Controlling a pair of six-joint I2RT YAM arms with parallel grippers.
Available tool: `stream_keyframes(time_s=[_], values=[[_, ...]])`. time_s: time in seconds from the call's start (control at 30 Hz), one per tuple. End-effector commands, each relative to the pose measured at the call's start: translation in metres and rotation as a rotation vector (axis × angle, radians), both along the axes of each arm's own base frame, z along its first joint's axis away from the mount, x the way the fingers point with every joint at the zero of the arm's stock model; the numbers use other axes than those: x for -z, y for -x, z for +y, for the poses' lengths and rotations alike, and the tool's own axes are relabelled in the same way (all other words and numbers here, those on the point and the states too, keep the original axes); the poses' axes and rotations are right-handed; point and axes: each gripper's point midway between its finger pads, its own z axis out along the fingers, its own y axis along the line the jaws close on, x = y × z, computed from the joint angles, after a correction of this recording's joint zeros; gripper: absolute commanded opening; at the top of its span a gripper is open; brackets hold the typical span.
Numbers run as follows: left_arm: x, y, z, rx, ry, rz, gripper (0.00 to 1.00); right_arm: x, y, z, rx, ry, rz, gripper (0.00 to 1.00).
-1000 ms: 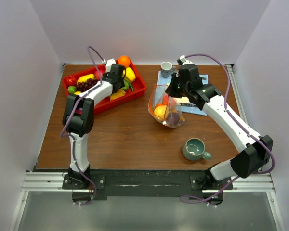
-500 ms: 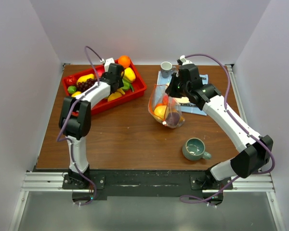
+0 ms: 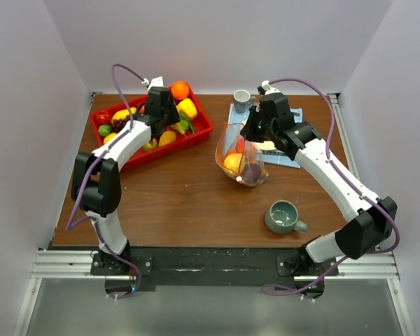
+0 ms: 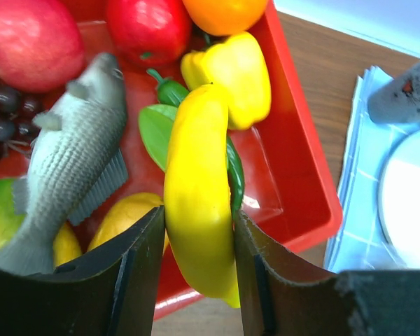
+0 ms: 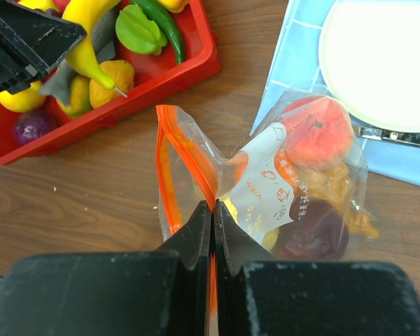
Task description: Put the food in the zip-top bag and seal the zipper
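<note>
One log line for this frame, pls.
left tool: gripping banana over red tray | right tool: pinching zip-top bag at zipper strip | bag: part-filled, unsealed

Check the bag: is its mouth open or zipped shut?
Open. In the right wrist view the bag's orange zipper strips part into a loop, and the right claw pinches one edge.

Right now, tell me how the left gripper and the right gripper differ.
The left gripper has its jaws spread around a thick thing, the yellow banana. The right gripper has its jaws pressed almost together on the thin edge of the zip-top bag. The left gripper is over the red tray; the right gripper is over the wooden table. Both are shut on something.
</note>
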Motion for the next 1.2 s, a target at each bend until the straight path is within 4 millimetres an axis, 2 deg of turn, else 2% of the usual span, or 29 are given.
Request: stream_keyframes(time_s=[0.0, 0.07, 0.1, 0.13, 0.23, 0.3, 0.4, 0.6, 0.7, 0.8, 0.9, 0.97, 1.07, 1.1, 1.17], values=[[-0.054, 0.012, -0.01, 0.093, 0.067, -0.108, 0.17, -0.02, 0.004, 0.001, -0.028, -0.022, -0.05, 0.0], [-0.068, 0.024, -0.011, 0.116, 0.087, -0.134, 0.16, -0.022, 0.004, 0.001, -0.028, -0.024, -0.054, 0.0], [-0.074, 0.031, -0.018, 0.163, 0.111, -0.146, 0.16, -0.022, 0.005, 0.002, -0.03, -0.025, -0.055, 0.0], [-0.086, 0.039, -0.018, 0.179, 0.125, -0.187, 0.16, -0.024, 0.004, 0.001, -0.028, -0.029, -0.059, 0.0], [-0.103, 0.068, -0.04, 0.335, 0.201, -0.201, 0.15, -0.026, 0.005, 0.0, -0.024, -0.028, -0.063, 0.0], [-0.109, 0.092, -0.058, 0.461, 0.263, -0.188, 0.14, -0.028, 0.005, -0.001, -0.023, -0.026, -0.067, 0.0], [-0.113, 0.127, -0.066, 0.554, 0.324, -0.172, 0.14, -0.032, 0.005, -0.003, -0.017, -0.02, -0.08, 0.0], [-0.122, 0.194, -0.071, 0.684, 0.387, -0.096, 0.14, -0.027, 0.006, -0.004, -0.019, -0.017, -0.083, 0.0], [-0.134, 0.216, -0.072, 0.724, 0.406, -0.098, 0.14, -0.026, 0.005, -0.005, -0.013, -0.012, -0.088, 0.0], [-0.142, 0.232, -0.074, 0.752, 0.439, -0.09, 0.14, -0.021, 0.004, -0.004, -0.015, -0.009, -0.081, 0.0], [-0.136, 0.238, -0.08, 0.764, 0.447, -0.056, 0.14, -0.023, 0.006, -0.002, -0.018, -0.012, -0.086, 0.0], [-0.132, 0.244, -0.091, 0.791, 0.452, -0.032, 0.13, -0.025, 0.007, -0.001, -0.019, -0.01, -0.094, 0.0], [-0.126, 0.247, -0.11, 0.814, 0.467, 0.003, 0.13, -0.028, 0.012, 0.002, -0.025, -0.005, -0.104, 0.0], [-0.12, 0.241, -0.112, 0.796, 0.465, 0.025, 0.13, -0.029, 0.014, 0.002, -0.029, -0.002, -0.106, 0.0], [-0.123, 0.236, -0.119, 0.78, 0.506, 0.037, 0.12, -0.029, 0.019, 0.005, -0.04, 0.002, -0.107, 0.0]])
